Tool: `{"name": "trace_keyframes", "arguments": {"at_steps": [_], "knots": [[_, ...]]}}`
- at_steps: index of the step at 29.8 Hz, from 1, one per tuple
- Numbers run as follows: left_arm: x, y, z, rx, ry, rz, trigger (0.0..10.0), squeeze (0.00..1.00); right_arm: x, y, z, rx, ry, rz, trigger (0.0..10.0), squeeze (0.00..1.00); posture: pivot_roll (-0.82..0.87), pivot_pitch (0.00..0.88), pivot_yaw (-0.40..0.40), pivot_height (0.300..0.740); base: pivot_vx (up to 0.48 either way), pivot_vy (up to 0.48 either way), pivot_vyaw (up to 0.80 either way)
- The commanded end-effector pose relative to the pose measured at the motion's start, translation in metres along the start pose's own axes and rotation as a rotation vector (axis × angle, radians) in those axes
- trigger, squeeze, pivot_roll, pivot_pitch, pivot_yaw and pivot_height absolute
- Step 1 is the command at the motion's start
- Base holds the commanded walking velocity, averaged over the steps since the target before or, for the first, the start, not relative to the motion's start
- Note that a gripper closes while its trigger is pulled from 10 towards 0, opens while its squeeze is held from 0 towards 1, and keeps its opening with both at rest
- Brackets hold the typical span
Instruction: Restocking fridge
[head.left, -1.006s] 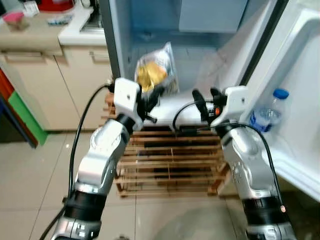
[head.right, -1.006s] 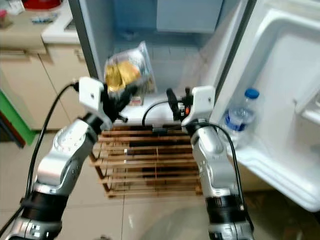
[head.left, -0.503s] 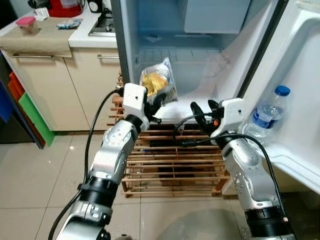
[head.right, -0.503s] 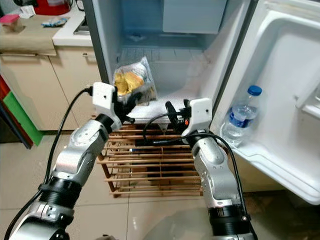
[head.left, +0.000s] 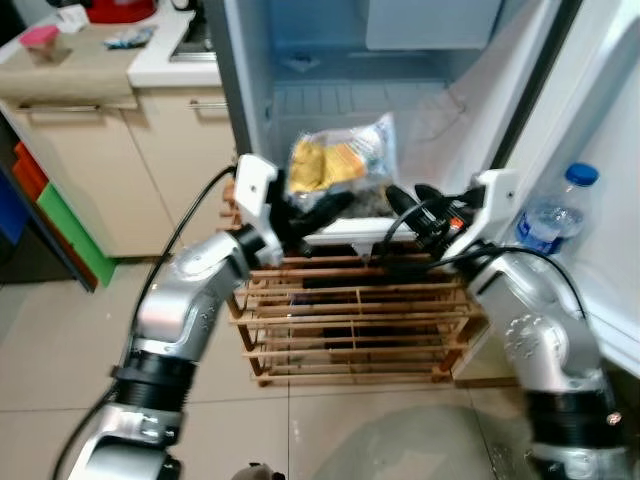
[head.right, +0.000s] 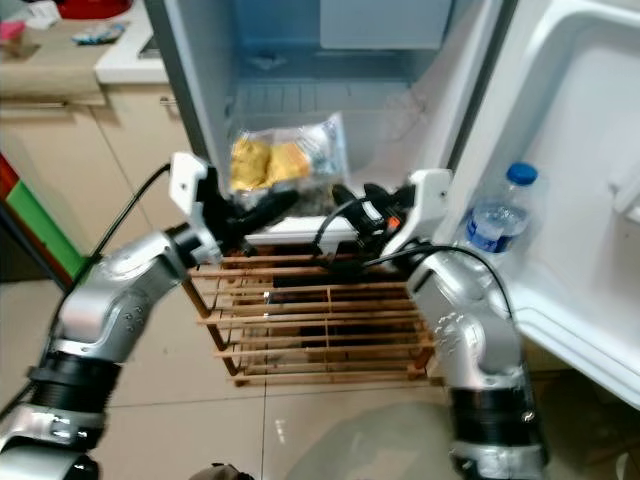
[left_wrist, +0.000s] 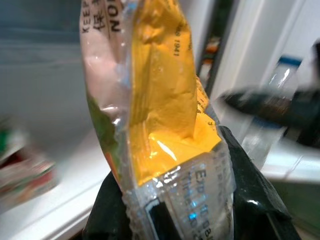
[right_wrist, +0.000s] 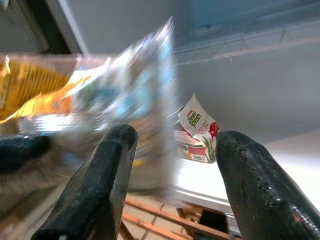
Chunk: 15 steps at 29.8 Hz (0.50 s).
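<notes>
Two jaws meet: left gripper (head.left: 335, 203) clamps snack bag (head.left: 340, 165); right gripper (right_wrist: 167, 187) gapes beside it

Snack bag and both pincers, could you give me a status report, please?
Left pincer shut on snack bag at fridge opening. Right pincer open beside it. Small carton on shelf behind; water bottle in door.
</notes>
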<state>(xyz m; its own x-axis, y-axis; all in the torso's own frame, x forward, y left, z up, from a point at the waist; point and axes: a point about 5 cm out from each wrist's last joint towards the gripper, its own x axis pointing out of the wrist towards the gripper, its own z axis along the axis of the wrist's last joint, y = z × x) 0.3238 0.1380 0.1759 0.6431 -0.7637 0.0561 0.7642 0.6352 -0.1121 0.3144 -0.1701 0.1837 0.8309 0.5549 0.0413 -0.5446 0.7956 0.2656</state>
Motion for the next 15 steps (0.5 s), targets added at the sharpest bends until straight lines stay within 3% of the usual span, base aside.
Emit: {"name": "trace_keyframes", "arguments": {"at_steps": [1,2,10,15], "knots": [[-0.005,0.008,0.021,0.048,-0.053,-0.026,10.0,0.0,-0.005,-0.006,0.011,0.011,-0.009,0.047,10.0,0.56,-0.1,0.0,0.006,0.74,0.0,0.0,0.0],[-0.013,0.015,0.026,0.068,-0.035,-0.032,10.0,0.0,-0.011,-0.01,0.02,0.025,0.007,0.099,10.0,1.0,-0.09,0.0,0.004,0.74,0.0,0.0,0.0],[-0.024,0.019,0.034,0.097,0.004,-0.149,10.0,0.0,-0.018,-0.006,0.024,0.057,0.105,0.282,10.0,1.0,-0.09,0.0,0.001,0.74,0.0,0.0,0.0],[-0.019,0.016,0.035,0.086,0.016,-0.236,10.0,0.0,-0.007,0.003,0.012,0.064,0.166,0.355,10.0,1.0,-0.09,0.0,-0.005,0.74,0.0,0.0,0.0]]}}
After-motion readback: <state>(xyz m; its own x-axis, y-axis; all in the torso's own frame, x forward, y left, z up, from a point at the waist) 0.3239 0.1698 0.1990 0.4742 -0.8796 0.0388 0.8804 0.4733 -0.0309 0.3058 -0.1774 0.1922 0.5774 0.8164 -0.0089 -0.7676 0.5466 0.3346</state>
